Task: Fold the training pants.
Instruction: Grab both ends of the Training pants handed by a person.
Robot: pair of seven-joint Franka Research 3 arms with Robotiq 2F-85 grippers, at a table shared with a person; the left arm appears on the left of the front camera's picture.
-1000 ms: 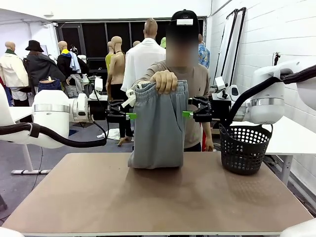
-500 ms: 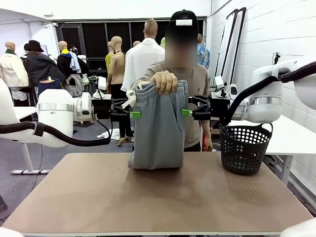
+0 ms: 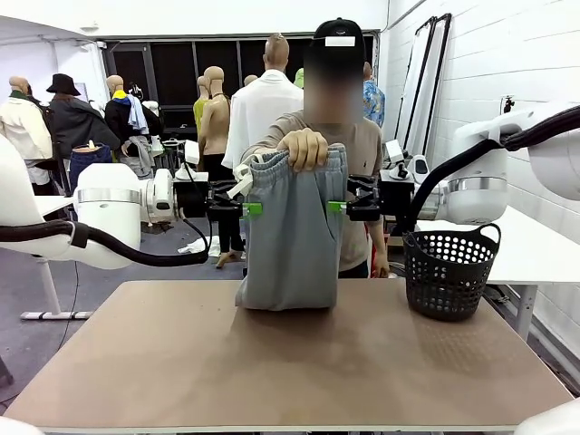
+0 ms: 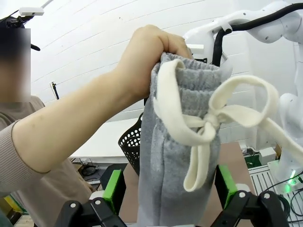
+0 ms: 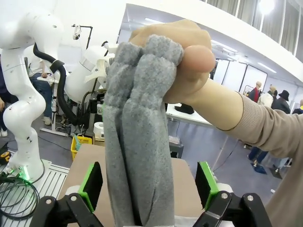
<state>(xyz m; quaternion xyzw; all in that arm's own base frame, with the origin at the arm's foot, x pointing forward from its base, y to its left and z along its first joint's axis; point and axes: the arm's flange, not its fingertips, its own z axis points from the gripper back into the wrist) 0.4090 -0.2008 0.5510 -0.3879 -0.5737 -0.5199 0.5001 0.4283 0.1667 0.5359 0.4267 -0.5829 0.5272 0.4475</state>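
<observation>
Bare tabletop [image 3: 272,362] up front; hanging training pants [image 3: 290,236] midway, basket [image 3: 449,272] far right.

so just one pair of training pants [image 3: 292,236]; one white drawstring [image 4: 213,118]; one person's hand [image 3: 306,148]; two grippers, left gripper [image 3: 246,209] and right gripper [image 3: 333,207]; one black basket [image 3: 450,272]; one table [image 3: 290,372]
</observation>
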